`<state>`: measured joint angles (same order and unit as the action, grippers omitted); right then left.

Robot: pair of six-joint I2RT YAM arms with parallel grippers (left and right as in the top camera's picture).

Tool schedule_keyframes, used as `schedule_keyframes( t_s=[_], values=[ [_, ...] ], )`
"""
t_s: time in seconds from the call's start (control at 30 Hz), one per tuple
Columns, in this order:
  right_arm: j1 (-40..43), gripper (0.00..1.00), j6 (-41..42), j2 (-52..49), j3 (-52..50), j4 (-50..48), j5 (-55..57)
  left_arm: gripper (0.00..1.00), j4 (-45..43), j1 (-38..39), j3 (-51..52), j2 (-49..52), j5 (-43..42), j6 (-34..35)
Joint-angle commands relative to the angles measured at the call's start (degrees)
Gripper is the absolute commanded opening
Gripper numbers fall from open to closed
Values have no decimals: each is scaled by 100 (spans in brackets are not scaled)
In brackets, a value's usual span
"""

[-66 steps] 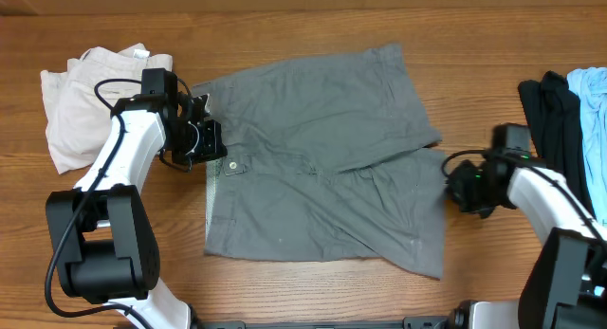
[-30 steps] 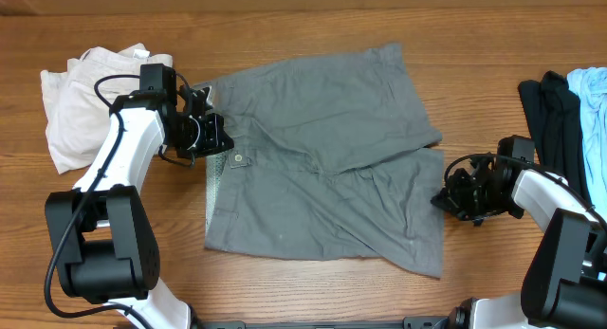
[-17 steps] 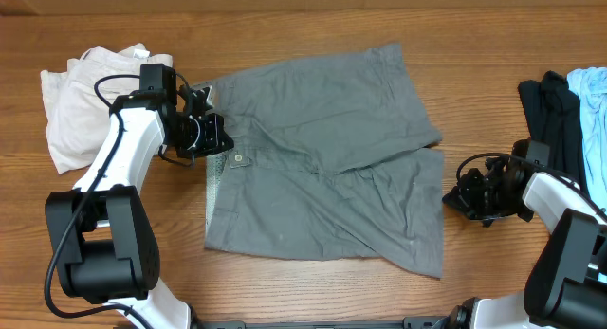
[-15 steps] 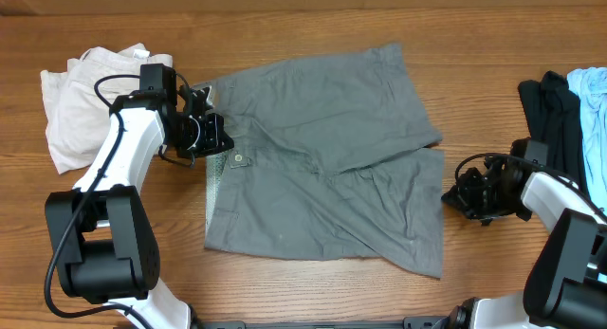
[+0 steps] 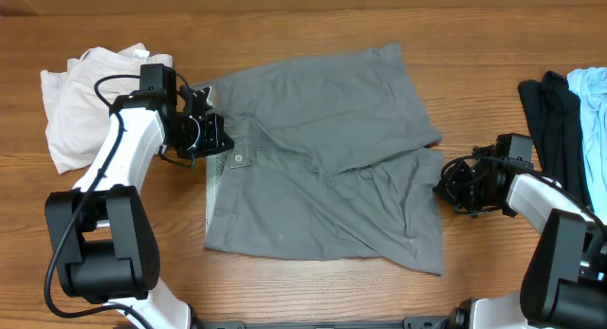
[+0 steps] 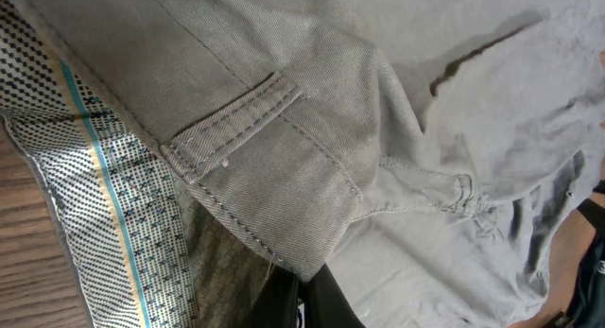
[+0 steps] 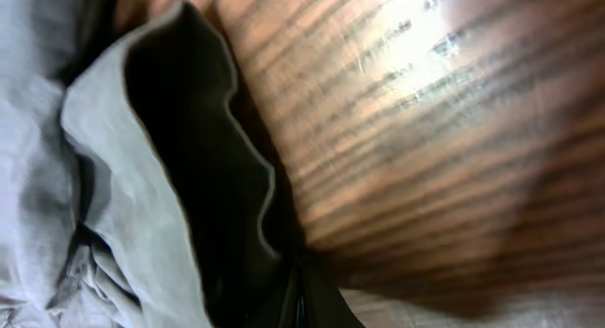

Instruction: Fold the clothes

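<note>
The grey shorts (image 5: 322,168) lie spread flat mid-table, waistband to the left and legs to the right. My left gripper (image 5: 216,141) is shut on the waistband's edge near the button. In the left wrist view its fingers (image 6: 301,295) pinch the cloth below a belt loop (image 6: 232,129), and the patterned inner lining (image 6: 104,205) is turned out. My right gripper (image 5: 443,190) sits shut at the hem of the near leg. In the right wrist view it (image 7: 295,295) lies on the wood beside the hem (image 7: 123,177) and its dark leg opening. No cloth shows between its tips.
Cream-white shorts (image 5: 81,97) lie bunched at the far left behind my left arm. A black garment (image 5: 550,120) and a light blue one (image 5: 590,106) lie at the right edge. Bare wooden table (image 5: 313,26) surrounds the shorts.
The right gripper drew back to the right, then came left and slightly up against the leg hem. The left gripper pulled the waistband up a little earlier and has held still since.
</note>
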<state>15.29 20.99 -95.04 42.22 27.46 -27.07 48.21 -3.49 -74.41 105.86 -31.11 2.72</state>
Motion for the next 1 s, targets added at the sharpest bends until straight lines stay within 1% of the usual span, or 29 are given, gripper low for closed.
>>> schedule_keyframes(
  t_s=[0.0,0.3,0.47,0.63,0.77,0.97],
  values=[
    [37,4,50,-39,-61,-133,-50,4,-2,-35,-153,-175,-129,-149],
    [144,4,9,-37,273,-160,-638,4,-7,-35,-151,-175,-131,-149],
    [256,4,-160,7,540,208,-610,4,-9,-35,-151,-175,-131,-151],
    [293,4,-173,52,667,289,-1080,4,-52,-35,-151,-175,-129,-153],
    [50,4,-188,52,651,350,-949,4,-61,-35,-151,-175,-129,-155],
    [-472,4,-114,52,610,446,-131,4,-39,-35,-151,-175,-131,-195]
  ],
)
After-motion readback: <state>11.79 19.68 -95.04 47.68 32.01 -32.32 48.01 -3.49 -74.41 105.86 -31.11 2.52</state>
